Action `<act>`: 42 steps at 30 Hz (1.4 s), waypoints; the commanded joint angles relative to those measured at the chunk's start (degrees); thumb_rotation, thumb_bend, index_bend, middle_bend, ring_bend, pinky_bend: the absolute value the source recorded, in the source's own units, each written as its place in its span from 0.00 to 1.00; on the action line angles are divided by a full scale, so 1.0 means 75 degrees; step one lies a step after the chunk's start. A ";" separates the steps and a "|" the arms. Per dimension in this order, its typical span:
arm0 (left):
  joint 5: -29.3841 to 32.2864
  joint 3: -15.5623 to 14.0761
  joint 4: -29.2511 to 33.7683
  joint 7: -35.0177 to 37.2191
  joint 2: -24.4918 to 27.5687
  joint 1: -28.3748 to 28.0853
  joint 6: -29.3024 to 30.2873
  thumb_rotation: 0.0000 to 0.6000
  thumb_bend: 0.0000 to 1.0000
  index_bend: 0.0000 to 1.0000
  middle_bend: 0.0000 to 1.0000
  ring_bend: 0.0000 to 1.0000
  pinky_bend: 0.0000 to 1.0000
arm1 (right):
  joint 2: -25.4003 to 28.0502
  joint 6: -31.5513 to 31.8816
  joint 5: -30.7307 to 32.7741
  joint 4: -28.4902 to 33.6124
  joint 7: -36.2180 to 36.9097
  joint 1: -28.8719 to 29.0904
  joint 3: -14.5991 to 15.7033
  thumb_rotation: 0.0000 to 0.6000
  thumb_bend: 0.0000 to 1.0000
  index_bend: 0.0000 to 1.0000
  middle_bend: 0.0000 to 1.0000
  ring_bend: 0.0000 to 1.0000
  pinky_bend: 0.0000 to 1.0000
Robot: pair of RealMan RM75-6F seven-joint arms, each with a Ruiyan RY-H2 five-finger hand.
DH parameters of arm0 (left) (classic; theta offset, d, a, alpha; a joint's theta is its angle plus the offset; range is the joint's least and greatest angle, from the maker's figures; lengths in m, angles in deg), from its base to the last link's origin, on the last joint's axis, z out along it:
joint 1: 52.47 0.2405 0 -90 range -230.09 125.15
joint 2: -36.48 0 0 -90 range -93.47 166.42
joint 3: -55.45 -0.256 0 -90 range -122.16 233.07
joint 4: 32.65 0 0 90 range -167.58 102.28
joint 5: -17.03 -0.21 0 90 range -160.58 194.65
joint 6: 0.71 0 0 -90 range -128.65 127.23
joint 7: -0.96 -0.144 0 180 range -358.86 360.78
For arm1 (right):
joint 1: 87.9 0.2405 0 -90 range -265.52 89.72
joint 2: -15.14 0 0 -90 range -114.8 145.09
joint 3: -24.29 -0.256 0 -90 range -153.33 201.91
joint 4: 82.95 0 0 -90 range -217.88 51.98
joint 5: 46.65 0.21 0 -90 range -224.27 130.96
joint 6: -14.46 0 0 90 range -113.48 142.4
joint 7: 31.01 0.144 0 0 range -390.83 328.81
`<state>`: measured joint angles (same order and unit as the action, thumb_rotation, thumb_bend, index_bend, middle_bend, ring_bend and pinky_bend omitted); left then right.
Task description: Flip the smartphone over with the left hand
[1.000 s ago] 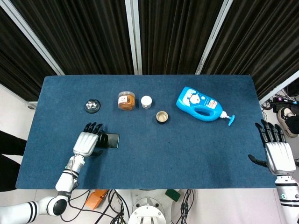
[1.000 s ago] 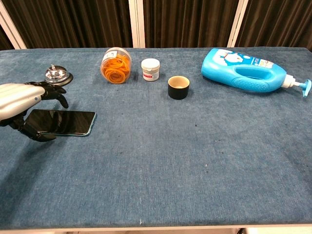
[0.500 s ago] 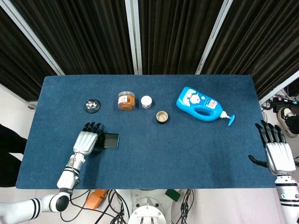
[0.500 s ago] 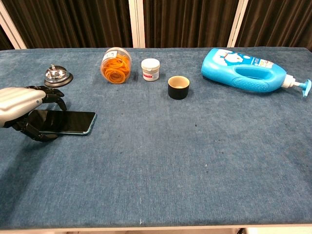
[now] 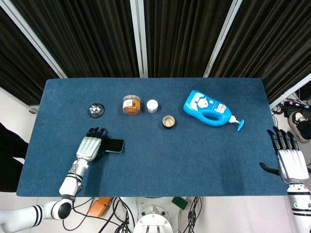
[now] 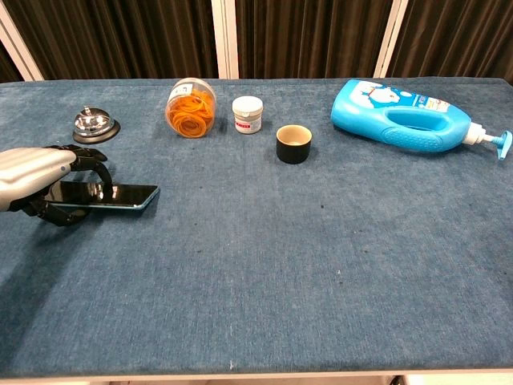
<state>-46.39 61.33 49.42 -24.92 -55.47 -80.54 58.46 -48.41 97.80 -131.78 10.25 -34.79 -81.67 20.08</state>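
The black smartphone (image 5: 115, 145) lies screen up near the table's left front, and in the chest view the smartphone (image 6: 120, 195) looks thin, its near long edge raised off the cloth. My left hand (image 5: 89, 147) grips its left end, fingers curled over the top and thumb underneath; the left hand (image 6: 36, 172) hides that end. My right hand (image 5: 289, 163) hovers off the table's right front corner, fingers spread and holding nothing; the chest view does not show it.
Behind the phone sit a silver bell (image 6: 94, 124), a jar of orange bands (image 6: 191, 107), a small white jar (image 6: 248, 114) and a black cup (image 6: 293, 143). A blue pump bottle (image 6: 405, 124) lies on its side at the back right.
The left hand has closed further around the phone's left end, and the phone has tilted up off the cloth. The right hand has barely moved.
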 commanded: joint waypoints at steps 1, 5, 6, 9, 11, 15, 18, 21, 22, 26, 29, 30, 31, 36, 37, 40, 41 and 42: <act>-0.0188 -0.0072 0.0343 0.0519 0.0350 -0.0004 -0.0241 1.00 0.54 0.49 0.10 0.00 0.00 | 0.0011 0.0014 -0.0009 0.0005 0.0022 -0.0011 0.0005 1.00 0.20 0.00 0.00 0.00 0.00; -0.0355 -0.0241 0.1017 0.0949 0.1031 -0.0093 -0.0729 1.00 0.56 0.51 0.10 0.00 0.00 | 0.0031 0.0048 -0.0043 0.0023 0.0065 -0.0038 0.0027 1.00 0.20 0.00 0.00 0.00 0.00; -0.0380 -0.0279 0.1141 0.0959 0.1181 -0.0131 -0.0829 1.00 0.57 0.51 0.10 0.00 0.00 | 0.0032 0.0055 -0.0048 0.0025 0.0071 -0.0046 0.0033 1.00 0.20 0.00 0.00 0.00 0.00; -0.0287 -0.0322 0.1457 0.0903 0.1537 -0.0284 -0.1113 1.00 0.57 0.51 0.10 0.00 0.00 | 0.0033 0.0054 -0.0041 0.0018 0.0103 -0.0064 0.0046 1.00 0.20 0.00 0.00 0.00 0.00; -0.0075 -0.0288 0.1575 0.0921 0.1660 -0.0415 -0.1359 1.00 0.57 0.51 0.10 0.00 0.00 | 0.0027 0.0053 -0.0044 0.0017 0.0123 -0.0067 0.0050 1.00 0.20 0.00 0.00 0.00 0.00; 0.0277 -0.0171 0.1511 0.1017 0.1665 -0.0718 -0.1756 1.00 0.56 0.34 0.10 0.00 0.00 | 0.0023 0.0078 -0.0080 0.0014 0.0163 -0.0083 0.0064 1.00 0.20 0.00 0.00 0.00 0.00; 0.0446 -0.0163 0.1406 0.0895 0.1620 -0.0875 -0.1812 1.00 0.54 0.18 0.06 0.00 0.00 | 0.0049 0.0113 -0.0077 0.0021 0.0174 -0.0115 0.0071 1.00 0.20 0.00 0.00 0.00 0.00; 0.0401 -0.0155 0.1470 0.0797 0.1622 -0.0849 -0.1465 1.00 0.53 0.12 0.04 0.00 0.00 | 0.0077 0.0136 -0.0033 0.0030 0.0188 -0.0148 0.0063 1.00 0.20 0.00 0.00 0.00 0.00; 0.0359 -0.0151 0.1531 0.0805 0.1657 -0.0810 -0.1314 1.00 0.53 0.11 0.03 0.00 0.00 | 0.0087 0.0139 -0.0016 0.0033 0.0189 -0.0153 0.0055 1.00 0.20 0.00 0.00 0.00 0.00; -0.0015 -0.0175 0.1835 0.0888 0.1953 -0.0543 -0.0596 1.00 0.52 0.10 0.03 0.00 0.00 | 0.0106 0.0133 -0.0011 0.0043 0.0184 -0.0146 0.0038 1.00 0.20 0.00 0.00 0.00 0.00; -0.0433 -0.0168 0.2096 0.1215 0.2355 0.0048 0.0575 1.00 0.50 0.10 0.03 0.00 0.00 | 0.0168 0.0140 -0.0049 0.0024 0.0256 -0.0151 0.0044 1.00 0.20 0.00 0.00 0.00 0.00; -0.0566 -0.0175 0.2109 0.1289 0.2474 0.0270 0.1007 1.00 0.49 0.10 0.03 0.00 0.00 | 0.0207 0.0117 -0.0047 0.0017 0.0314 -0.0150 0.0050 1.00 0.20 0.00 0.00 0.00 0.00; -0.0688 -0.0183 0.2092 0.1357 0.2577 0.0502 0.1452 1.00 0.48 0.10 0.03 0.00 0.00 | 0.0259 0.0079 -0.0040 0.0018 0.0395 -0.0146 0.0058 1.00 0.20 0.00 0.00 0.00 0.00; -0.1059 -0.0428 0.1991 0.2066 0.3176 0.1712 0.3113 1.00 0.34 0.10 0.03 0.00 0.00 | 0.0549 -0.0018 -0.0166 0.0087 0.0915 -0.0118 0.0102 1.00 0.20 0.00 0.00 0.00 0.00; -0.1109 -0.0507 0.1990 0.2215 0.3296 0.1896 0.3273 1.00 0.32 0.10 0.03 0.00 0.00 | 0.0586 -0.0021 -0.0225 0.0105 0.1002 -0.0113 0.0120 1.00 0.20 0.00 0.00 0.00 0.00; -0.1221 -0.0767 0.2042 0.2534 0.3618 0.2448 0.3708 1.00 0.29 0.10 0.03 0.00 0.00 | 0.0671 -0.0014 -0.0403 0.0168 0.1179 -0.0085 0.0165 1.00 0.20 0.00 0.00 0.00 0.00; -0.1270 -0.0871 0.2092 0.2584 0.3715 0.2628 0.3831 1.00 0.28 0.10 0.03 0.00 0.00 | 0.0684 0.0006 -0.0446 0.0200 0.1191 -0.0080 0.0168 1.00 0.20 0.00 0.00 0.00 0.00; -0.1322 -0.0954 0.2132 0.2615 0.3777 0.2755 0.3914 1.00 0.28 0.10 0.03 0.00 0.00 | 0.0690 0.0019 -0.0468 0.0228 0.1181 -0.0077 0.0167 1.00 0.20 0.00 0.00 0.00 0.00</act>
<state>-54.75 56.08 64.69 -7.22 -29.32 -62.56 85.76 -43.39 97.83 -135.05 11.72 -25.96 -82.33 21.25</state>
